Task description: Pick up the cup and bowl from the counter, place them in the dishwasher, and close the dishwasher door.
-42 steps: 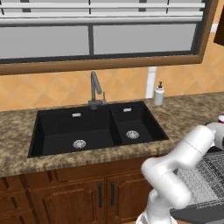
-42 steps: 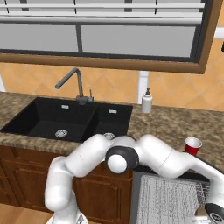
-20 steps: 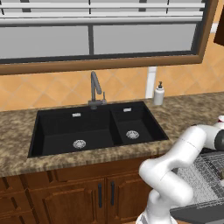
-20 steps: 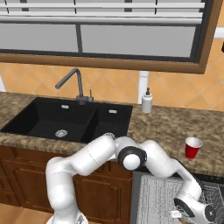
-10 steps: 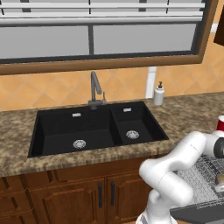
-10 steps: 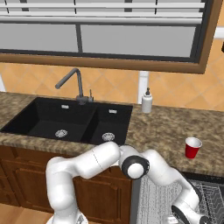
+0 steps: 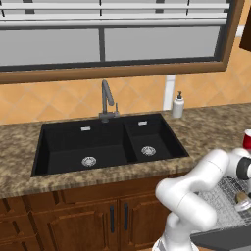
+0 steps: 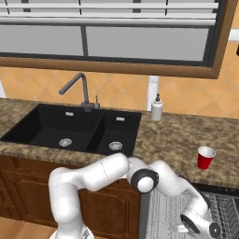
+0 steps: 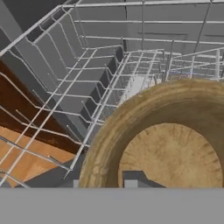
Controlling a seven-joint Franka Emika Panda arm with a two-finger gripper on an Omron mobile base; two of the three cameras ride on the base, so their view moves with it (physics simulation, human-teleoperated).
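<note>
1. One tan bowl sits in the dishwasher rack beside the arm's wrist.
2. Up behind the lowered arm, the red cup stands on the counter.
3. Just ahead of the gripper, the bowl lies in the rack; whether the jaws grip it, I cannot tell.

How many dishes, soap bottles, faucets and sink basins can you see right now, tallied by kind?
Red cup on the counter: 1
Tan bowl in the dishwasher rack: 1
White soap bottle: 1
Faucet: 1
Black sink basins: 2
Total: 6
</note>
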